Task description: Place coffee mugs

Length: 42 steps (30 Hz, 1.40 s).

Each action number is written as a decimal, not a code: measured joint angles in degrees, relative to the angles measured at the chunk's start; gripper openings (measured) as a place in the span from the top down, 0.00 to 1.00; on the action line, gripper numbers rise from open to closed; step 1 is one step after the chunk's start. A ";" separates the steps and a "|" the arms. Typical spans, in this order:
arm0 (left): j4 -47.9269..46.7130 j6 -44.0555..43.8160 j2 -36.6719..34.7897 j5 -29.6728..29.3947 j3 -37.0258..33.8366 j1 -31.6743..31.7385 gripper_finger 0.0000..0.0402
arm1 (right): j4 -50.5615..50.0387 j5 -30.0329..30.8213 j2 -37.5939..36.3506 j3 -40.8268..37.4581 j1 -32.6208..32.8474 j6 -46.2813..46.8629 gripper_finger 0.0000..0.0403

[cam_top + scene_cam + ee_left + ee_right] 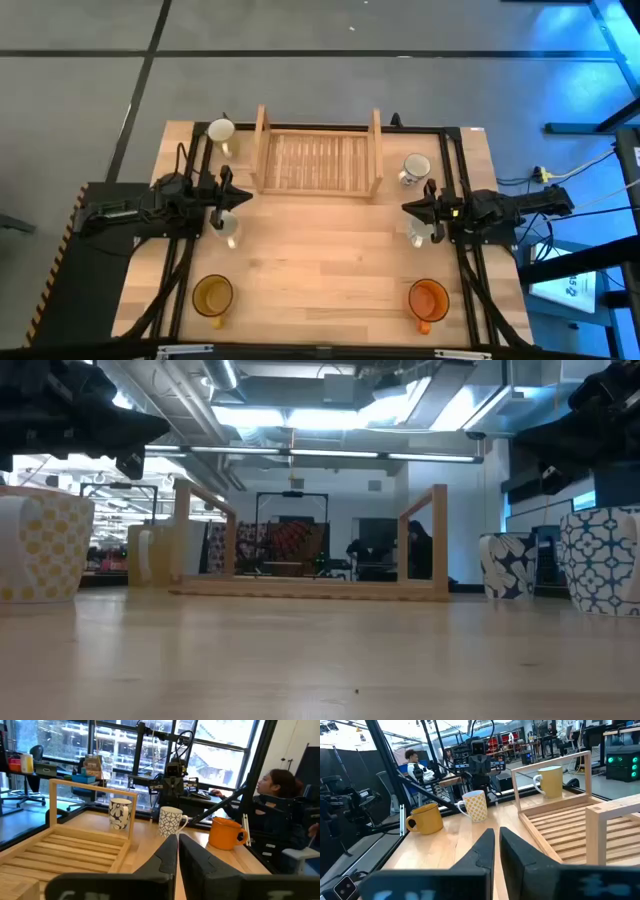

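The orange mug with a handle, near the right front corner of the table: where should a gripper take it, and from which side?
Grip the rim wall of the orange handled mug from above, opposite the handle: it stands upright, mouth open, handle toward the front edge.

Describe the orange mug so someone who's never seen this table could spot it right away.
Start at the wooden rack at the table's far edge, then go to the opposite, near edge on the right arm's side. The orange mug stands alone in that corner, nearer than the right end effector. It is the only solid orange one; the near mug on the left side is mustard yellow, and the rest are pale.
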 joint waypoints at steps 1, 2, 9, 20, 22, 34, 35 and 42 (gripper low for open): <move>0.01 -0.01 0.02 0.02 0.00 0.01 0.98 | 0.00 0.01 0.00 0.00 0.00 0.00 0.95; 0.01 0.00 0.01 0.01 0.00 0.01 0.98 | 0.00 -0.01 0.00 0.00 0.01 0.00 0.95; 0.02 -0.02 0.02 0.02 0.00 0.02 0.98 | 0.02 0.27 0.00 0.00 0.02 0.00 0.95; 0.01 0.00 0.00 0.00 0.00 0.02 0.98 | 3.04 2.56 0.02 0.00 0.02 1.78 0.95; 0.01 0.00 0.01 0.00 0.00 0.02 0.98 | 5.35 4.29 0.02 0.00 0.00 4.09 0.95; 0.00 0.00 0.01 0.00 0.00 0.01 0.98 | 10.61 11.74 0.02 0.00 0.00 13.65 0.95; 0.01 -0.02 0.02 0.00 0.02 0.02 0.98 | 11.43 12.42 0.02 0.00 0.00 13.76 0.95; 0.46 2.84 0.00 -3.68 0.00 0.02 0.98 | 18.15 19.35 0.00 0.00 0.00 13.64 0.95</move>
